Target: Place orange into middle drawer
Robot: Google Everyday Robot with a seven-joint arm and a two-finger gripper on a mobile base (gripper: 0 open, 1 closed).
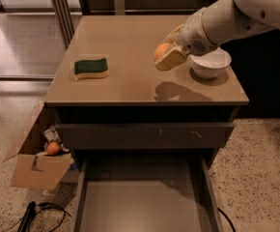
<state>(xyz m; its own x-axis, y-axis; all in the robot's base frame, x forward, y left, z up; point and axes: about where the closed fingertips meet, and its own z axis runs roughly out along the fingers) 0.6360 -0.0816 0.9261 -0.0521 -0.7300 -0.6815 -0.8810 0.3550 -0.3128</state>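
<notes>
My gripper (pixel 165 56) is shut on the orange (pixel 160 50), a pale orange round fruit, and holds it lifted above the brown tabletop (pixel 130 37), just left of the white bowl (pixel 209 63). Its shadow falls on the top near the front edge. The middle drawer (pixel 142 207) stands pulled open below the table, wide and shallow with a plain grey-brown floor and nothing in it. A shut dark drawer front (pixel 145 135) with pale scratch marks sits above it.
A green and yellow sponge (pixel 91 68) lies on the left of the tabletop. A cardboard box (pixel 36 166) on the floor at the left holds a small reddish-orange ball (pixel 53 148). Cables lie on the speckled floor by the drawer's left side.
</notes>
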